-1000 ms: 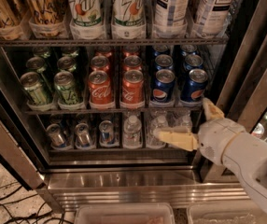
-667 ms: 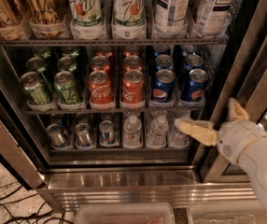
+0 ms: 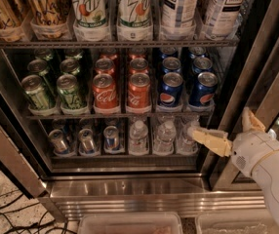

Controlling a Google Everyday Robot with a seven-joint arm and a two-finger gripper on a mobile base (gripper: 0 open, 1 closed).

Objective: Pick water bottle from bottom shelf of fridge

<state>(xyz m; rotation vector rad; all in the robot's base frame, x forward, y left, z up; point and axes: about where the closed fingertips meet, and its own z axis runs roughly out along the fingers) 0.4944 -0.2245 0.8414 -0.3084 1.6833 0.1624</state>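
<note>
The fridge stands open in front of me. Its bottom shelf holds three small clear water bottles: left, middle and right. My gripper is at the right end of the bottom shelf, just outside the fridge's right frame. It is open and empty. The lower finger points left, with its tip next to the rightmost water bottle. The upper finger points up along the door frame.
Three silver-blue cans fill the left of the bottom shelf. Green, red cola and blue cola cans stand on the rack above, tall bottles on top. The door frame is close on the right. Plastic bins and cables lie below.
My gripper has moved right, from in front of the middle and right water bottles to the shelf's right end. It holds nothing. The bottles have not moved.
</note>
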